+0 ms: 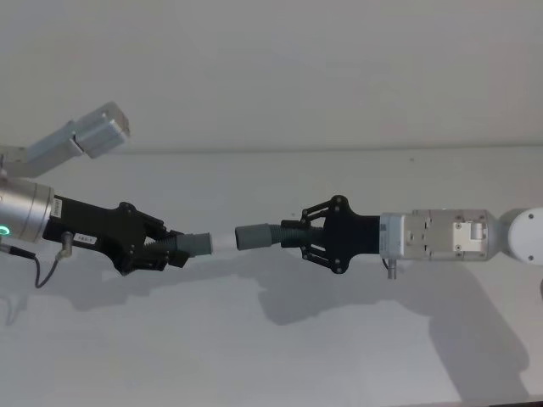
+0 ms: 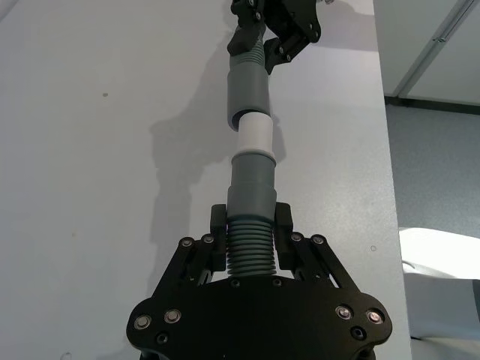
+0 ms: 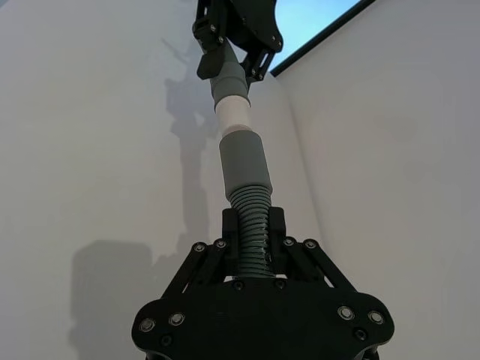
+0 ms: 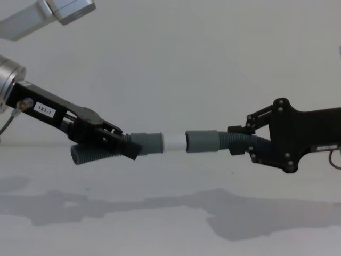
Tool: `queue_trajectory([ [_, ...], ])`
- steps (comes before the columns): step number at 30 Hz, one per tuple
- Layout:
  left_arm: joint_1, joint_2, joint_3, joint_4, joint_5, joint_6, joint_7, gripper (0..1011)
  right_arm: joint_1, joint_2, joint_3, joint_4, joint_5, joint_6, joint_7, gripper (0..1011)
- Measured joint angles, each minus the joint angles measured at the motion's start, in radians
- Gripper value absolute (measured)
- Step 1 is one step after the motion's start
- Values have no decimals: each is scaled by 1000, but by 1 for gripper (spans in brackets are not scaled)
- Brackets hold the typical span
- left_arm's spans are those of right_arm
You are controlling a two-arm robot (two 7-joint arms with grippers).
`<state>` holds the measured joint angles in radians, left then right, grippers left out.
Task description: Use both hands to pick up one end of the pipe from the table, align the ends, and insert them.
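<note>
Insertion is the step in hand, as I read it: both hose pieces are up off the table [image 4: 170, 224] and their ends meet in the air between the two arms.

Left gripper [image 1: 174, 250] pinches the short piece [image 2: 247, 247] on its ribs, just behind the grey collar [image 4: 147, 143]; ahead of its fingertips sticks the white plug [image 4: 174, 142]. A stub of ribbed hose hangs out behind and below the fingers in the chest view.

Right gripper [image 1: 299, 236] is likewise clamped on ribs, those of the long piece [image 3: 251, 225], with the smooth cuff [image 1: 253, 235] jutting forward of its fingers. The rest of that hose runs back under the gripper body.

Plug and cuff sit on nearly one line. From the chest view the plug's tip appears to be at the cuff's mouth, perhaps just entering; most of the white is bare. From the left wrist the cuff looks tilted a touch off the plug's axis.

Next move, I'd judge, calls for a straight push of the grippers toward each other along the shared axis, trimming that slight tilt first, until the cuff's rim reaches the collar. The ribbed hose will likely flex, so a skewed push could buckle it rather than seat the plug.
</note>
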<state>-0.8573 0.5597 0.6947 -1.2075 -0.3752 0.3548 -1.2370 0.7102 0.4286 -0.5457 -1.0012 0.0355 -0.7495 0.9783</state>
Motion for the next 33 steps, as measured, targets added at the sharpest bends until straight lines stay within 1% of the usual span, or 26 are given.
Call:
queue_trajectory([
  [13,0,0,0,0,0,0,0,330,8,7,-7,2,14,5,1,204],
  [33,0,0,0,0,0,0,0,330,4,19,-26,-16,35,22,15,204],
])
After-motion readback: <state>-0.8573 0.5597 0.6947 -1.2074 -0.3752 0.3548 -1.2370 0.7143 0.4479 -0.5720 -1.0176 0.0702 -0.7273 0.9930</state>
